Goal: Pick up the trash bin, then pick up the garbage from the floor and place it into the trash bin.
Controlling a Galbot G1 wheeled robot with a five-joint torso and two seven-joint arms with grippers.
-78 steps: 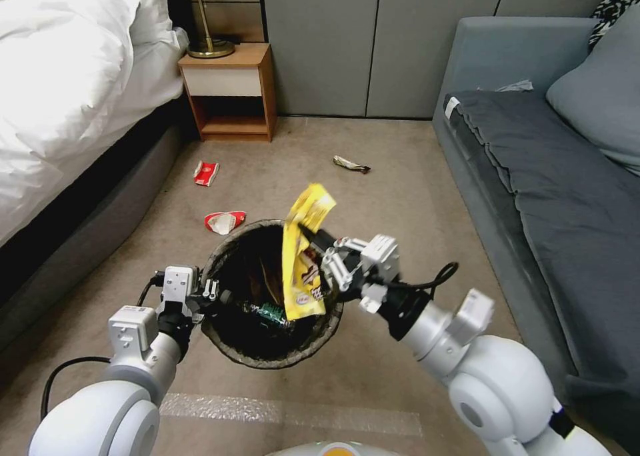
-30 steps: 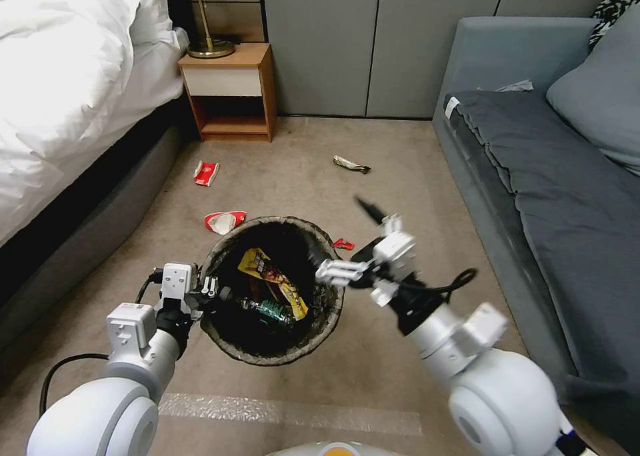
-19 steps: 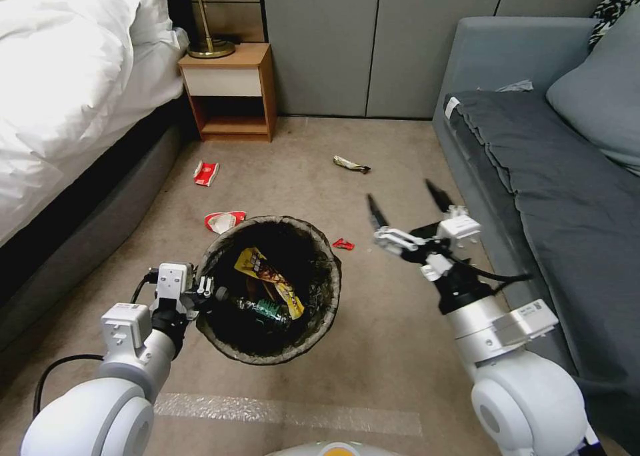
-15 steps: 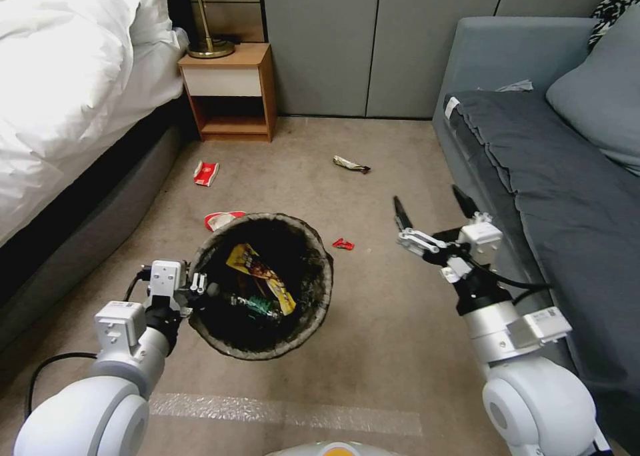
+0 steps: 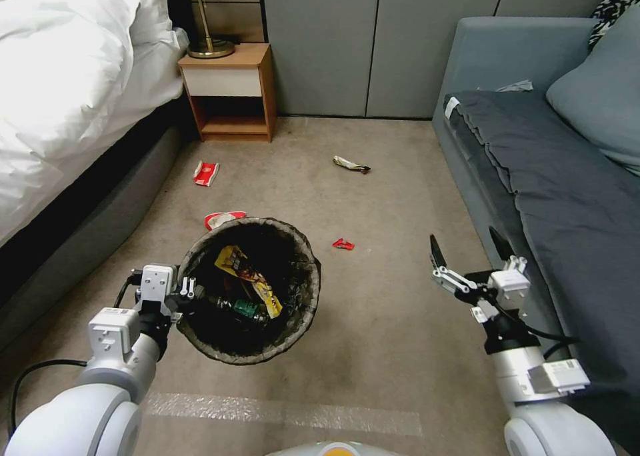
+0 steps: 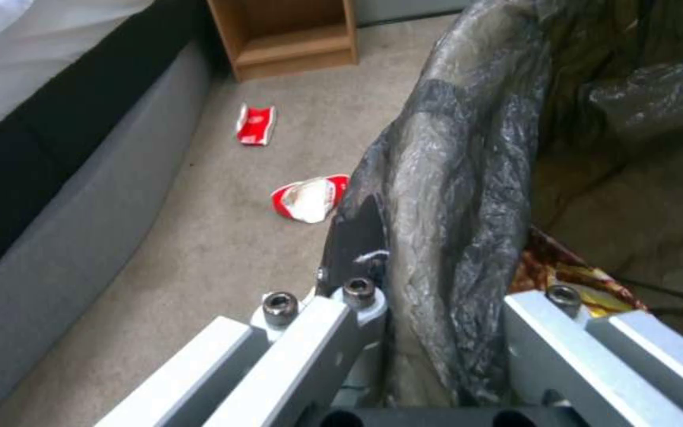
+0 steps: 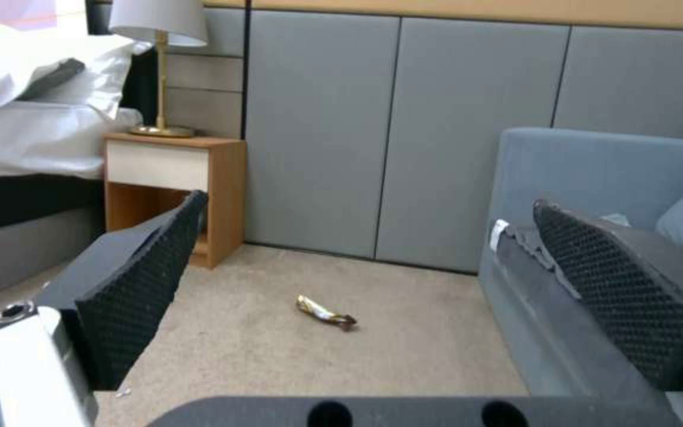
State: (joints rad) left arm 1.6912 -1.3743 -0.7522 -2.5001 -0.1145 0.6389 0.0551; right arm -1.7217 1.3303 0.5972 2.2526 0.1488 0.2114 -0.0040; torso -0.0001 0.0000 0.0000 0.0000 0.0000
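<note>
A white-quilted bed (image 5: 60, 76) stood at the left, with a wooden nightstand (image 5: 230, 93) beside it carrying a brass lamp base (image 5: 210, 46). A grey sofa (image 5: 553, 163) lined the right, against grey wall panels (image 5: 373, 43), over beige carpet (image 5: 387, 323).

bin: your trash bin (image 5: 248, 349) hangs at about 7 o'clock in the head view, left gripper (image 5: 185, 293) clamped on its 9 o'clock rim
inside: wrapper (image 5: 244, 277) and bottle (image 5: 235, 307) lying in it
right gripper (image 5: 467, 253): out at 4 o'clock, jaws apart, just beside the sofa (image 5: 553, 196)
floor bits: one scrap (image 5: 343, 244) between bin and gripper, one packet (image 5: 221, 220) touching the bin's 12 o'clock edge, another packet (image 5: 206, 173) and a twisted wrapper (image 5: 351, 165) farther back
back wall: nightstand (image 5: 230, 93) at 11 o'clock, bed (image 5: 67, 89) left of it
</note>
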